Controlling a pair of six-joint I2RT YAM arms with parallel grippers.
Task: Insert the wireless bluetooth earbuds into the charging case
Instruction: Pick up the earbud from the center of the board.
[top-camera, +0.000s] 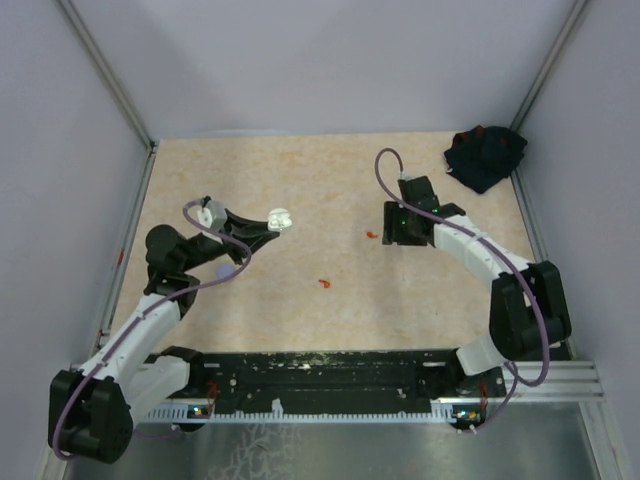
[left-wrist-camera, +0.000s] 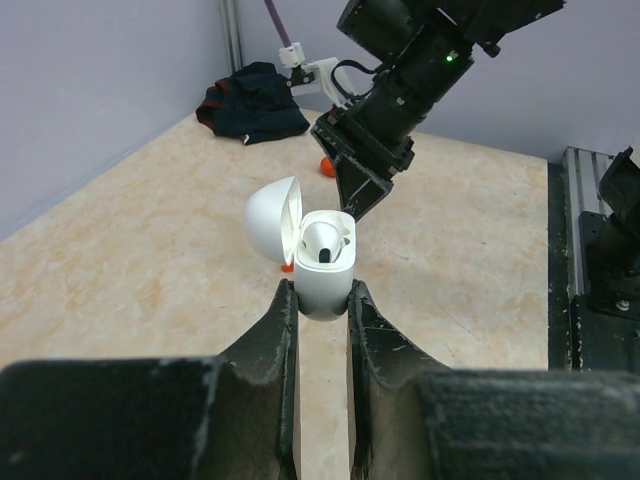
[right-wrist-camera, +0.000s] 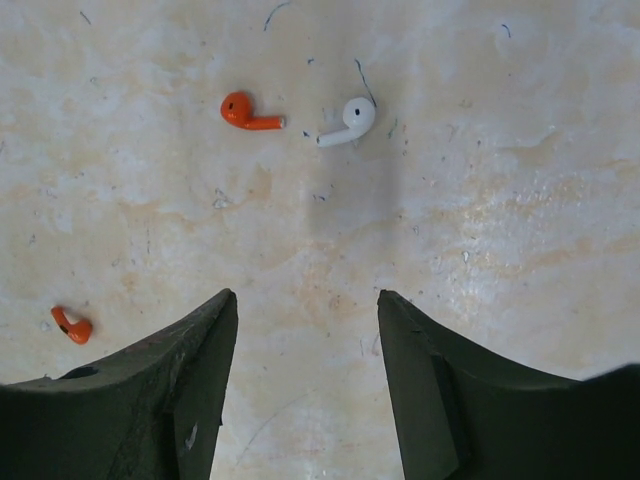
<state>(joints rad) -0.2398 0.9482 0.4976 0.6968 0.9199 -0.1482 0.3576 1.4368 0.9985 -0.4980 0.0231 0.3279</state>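
My left gripper (left-wrist-camera: 322, 296) is shut on the base of a white charging case (left-wrist-camera: 322, 272), held above the table with its lid (left-wrist-camera: 270, 218) hinged open to the left. One white earbud (left-wrist-camera: 322, 240) sits in the case. In the top view the case (top-camera: 281, 219) is left of centre. My right gripper (right-wrist-camera: 305, 300) hangs open over the table with nothing between its fingers. Ahead of it lie a white earbud (right-wrist-camera: 348, 122), an orange earbud (right-wrist-camera: 247, 112) and, further left, a second orange earbud (right-wrist-camera: 72, 326).
A dark crumpled cloth (top-camera: 485, 155) lies in the far right corner. Two red earbuds (top-camera: 371, 235) (top-camera: 324, 283) show on the table between the arms. A small purple bit (top-camera: 228, 271) lies by the left arm. Grey walls enclose the table.
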